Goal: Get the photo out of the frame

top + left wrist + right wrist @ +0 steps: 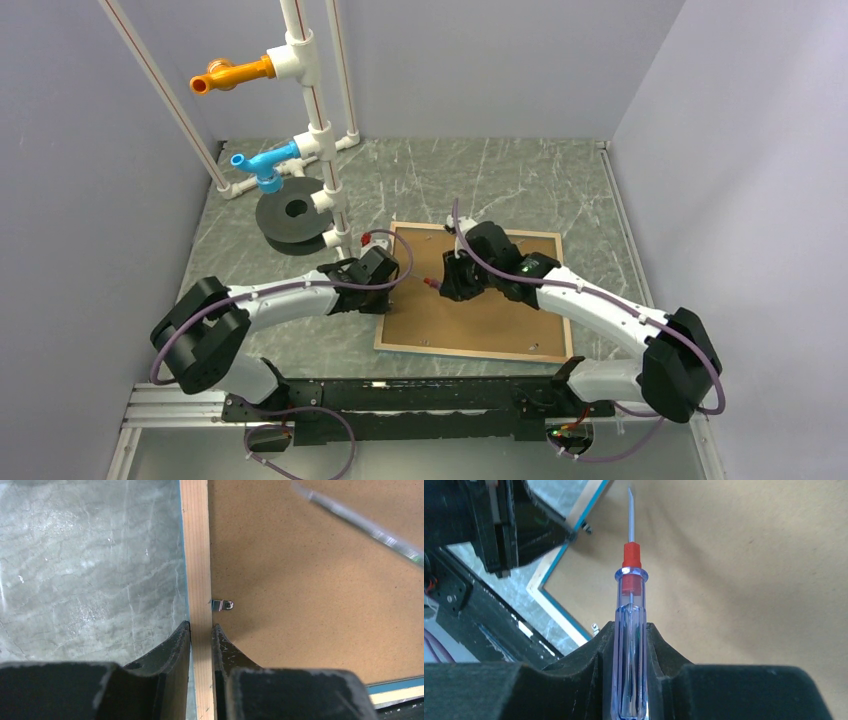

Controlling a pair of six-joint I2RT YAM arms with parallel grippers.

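Note:
The frame (392, 290) lies face down on the table, its light wood rim (197, 555) and a thin turquoise edge showing. The plain brown backing board (480, 310) fills it. The photo is hidden under the board. My left gripper (201, 630) is shut on the frame's left rim, one finger on each side. A small metal clip (222, 605) sits on the board just ahead of it. My right gripper (630, 630) is shut on a clear blue screwdriver (630, 645) with a red collar. Its shaft (360, 525) hovers over the board, pointing toward the left rim.
A white pipe stand (315, 130) with orange and blue fittings and a black disc (292, 215) stands at the back left, close to the frame's far left corner. Grey walls close in both sides. A black rail (400, 395) runs along the near edge.

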